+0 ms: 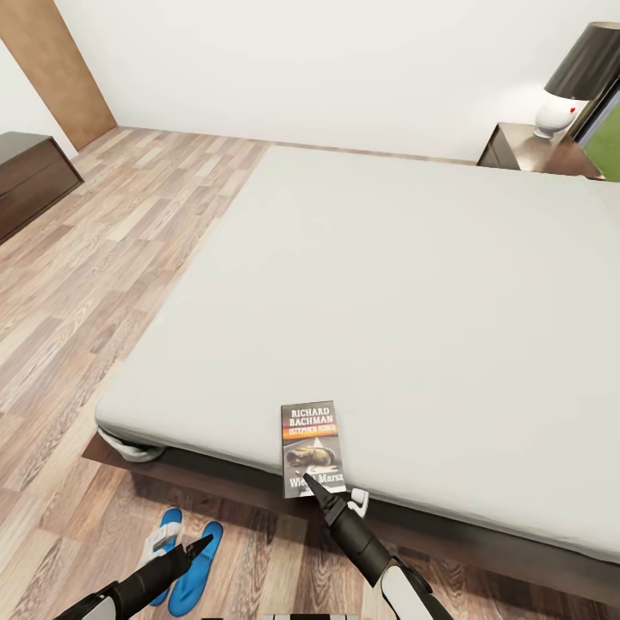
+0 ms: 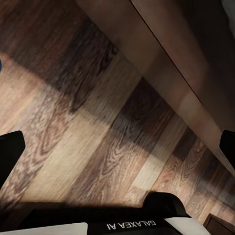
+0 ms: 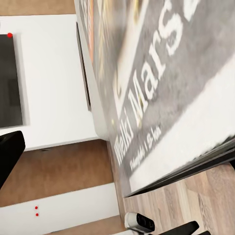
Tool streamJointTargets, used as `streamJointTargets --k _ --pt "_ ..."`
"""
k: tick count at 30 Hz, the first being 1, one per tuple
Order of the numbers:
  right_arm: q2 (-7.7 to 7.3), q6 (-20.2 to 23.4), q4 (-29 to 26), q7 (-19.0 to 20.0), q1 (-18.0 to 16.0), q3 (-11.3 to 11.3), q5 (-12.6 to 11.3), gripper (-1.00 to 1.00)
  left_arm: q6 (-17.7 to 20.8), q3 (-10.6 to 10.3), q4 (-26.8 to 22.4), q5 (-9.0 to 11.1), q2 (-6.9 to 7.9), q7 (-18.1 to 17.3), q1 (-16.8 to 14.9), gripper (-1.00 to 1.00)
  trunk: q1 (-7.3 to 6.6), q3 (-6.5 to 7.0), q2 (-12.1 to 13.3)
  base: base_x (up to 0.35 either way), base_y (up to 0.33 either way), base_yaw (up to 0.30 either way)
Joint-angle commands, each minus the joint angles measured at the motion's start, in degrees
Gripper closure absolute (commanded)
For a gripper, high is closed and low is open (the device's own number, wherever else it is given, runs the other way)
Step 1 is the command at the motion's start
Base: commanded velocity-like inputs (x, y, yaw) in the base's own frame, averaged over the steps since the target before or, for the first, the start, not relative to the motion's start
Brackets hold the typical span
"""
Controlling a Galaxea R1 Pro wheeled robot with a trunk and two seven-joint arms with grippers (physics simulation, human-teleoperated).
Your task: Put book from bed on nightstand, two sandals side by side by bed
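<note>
Book (image 1: pixel 313 448): flat on the near edge of the bed (image 1: pixel 413 301), cover up, white "RICHARD BACHMAN" lettering toward the bed's far side, lower end slightly past the mattress edge. Close up in the right wrist view (image 3: pixel 161 88), cover lettering large and blurred, lower edge just above the wood floor.

Right gripper (image 1: pixel 317 491): at the book's near end, dark fingertip lying over the lower part of the cover. Fingers set apart, one dark fingertip (image 3: pixel 10 156) at the frame's edge in the right wrist view; clamped on the book or not, cannot tell.

Left gripper (image 1: pixel 200 546): low over the wood-plank floor (image 1: pixel 112 284), beside the bed's near corner, just above the sandals. Fingers spread wide in the left wrist view, one fingertip (image 2: pixel 10 156) at each side of the frame, nothing between them but floor planks and the dark bed frame (image 2: pixel 176 73).

Sandals (image 1: pixel 185 555): two bright blue flip-flops on the floor close to the bed's near corner, lying next to each other, roughly parallel, partly hidden by the left arm.

Nightstand (image 1: pixel 538 151): dark brown, at the far right corner of the bed, carrying a lamp (image 1: pixel 573 82) with a white base and dark shade.

Dark brown dresser (image 1: pixel 30 181): against the left wall, well apart from the bed.
</note>
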Motion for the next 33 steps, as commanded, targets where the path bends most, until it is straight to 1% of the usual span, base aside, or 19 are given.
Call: streamJointTargets --k 1,10,11,28,33 --pt "-0.01 0.5 0.0 0.1 0.0 0.1 -0.6 -1.0 0.1 -0.5 0.0 0.6 0.02 -0.2 0.0 -1.0 0.0 -0.03 0.0 0.0 0.0 0.0" --pt "-0.01 0.5 0.0 0.1 0.0 0.0 -0.7 -1.0 0.1 -0.5 0.0 0.6 0.02 -0.2 0.0 -1.0 0.0 -0.03 0.0 0.0 0.0 0.0" --pt "-0.01 0.5 0.0 0.1 0.0 0.0 -0.7 1.0 0.1 -0.5 0.0 0.6 0.02 -0.2 0.0 -1.0 0.0 -0.03 0.0 0.0 0.0 0.0" --pt "-0.01 0.5 0.0 0.0 0.0 -0.1 -0.7 1.0 0.1 -0.5 0.0 0.6 0.02 -0.2 0.0 -1.0 0.0 -0.03 0.0 0.0 0.0 0.0" --pt "-0.01 0.5 0.0 0.1 0.0 -0.1 -0.7 1.0 0.2 -0.5 0.0 0.6 0.02 -0.2 0.0 -1.0 -1.1 0.87 2.0 0.0 0.0 0.0"
